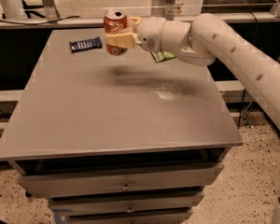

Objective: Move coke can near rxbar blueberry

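The coke can (115, 24), red-orange with a silver top, is held upright in the air above the far part of the grey table (84, 120). My gripper (117, 39) is shut on the coke can, its pale fingers wrapped around the can's middle. The white arm reaches in from the right. The rxbar blueberry (85, 44), a flat dark blue wrapper, lies on the table at the far left, just left of the can and lower than it.
A green chip bag (163, 56) lies at the back of the table, mostly hidden behind my arm. The table has drawers (126, 186) below its front edge. A rail and a dark gap run behind the table.
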Motion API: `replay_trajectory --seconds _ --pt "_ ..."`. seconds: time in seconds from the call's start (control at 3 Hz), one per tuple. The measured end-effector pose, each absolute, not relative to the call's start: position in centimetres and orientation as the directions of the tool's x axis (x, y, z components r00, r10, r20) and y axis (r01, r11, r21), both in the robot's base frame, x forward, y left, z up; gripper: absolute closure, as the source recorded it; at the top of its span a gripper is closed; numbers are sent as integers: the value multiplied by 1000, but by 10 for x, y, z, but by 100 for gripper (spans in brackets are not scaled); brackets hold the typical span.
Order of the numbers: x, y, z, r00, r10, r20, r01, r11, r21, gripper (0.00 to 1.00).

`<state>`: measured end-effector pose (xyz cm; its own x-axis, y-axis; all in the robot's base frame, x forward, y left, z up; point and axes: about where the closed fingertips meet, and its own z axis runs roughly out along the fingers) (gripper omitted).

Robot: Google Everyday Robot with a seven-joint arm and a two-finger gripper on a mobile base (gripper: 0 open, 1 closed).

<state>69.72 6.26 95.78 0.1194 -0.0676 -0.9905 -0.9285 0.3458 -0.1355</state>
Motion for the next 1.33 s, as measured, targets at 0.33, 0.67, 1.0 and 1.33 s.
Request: replay_trajectory --seconds 0.33,0.67,1.0,1.33 --pt "751 85 950 95 -96 -991 -934 335 -122 100" --pt "788 96 932 57 -115 -992 -934 344 -93 100" --pt "811 103 914 25 -119 -993 -932 355 -66 100" --pt "823 106 900 3 -116 -993 -930 364 -45 100"
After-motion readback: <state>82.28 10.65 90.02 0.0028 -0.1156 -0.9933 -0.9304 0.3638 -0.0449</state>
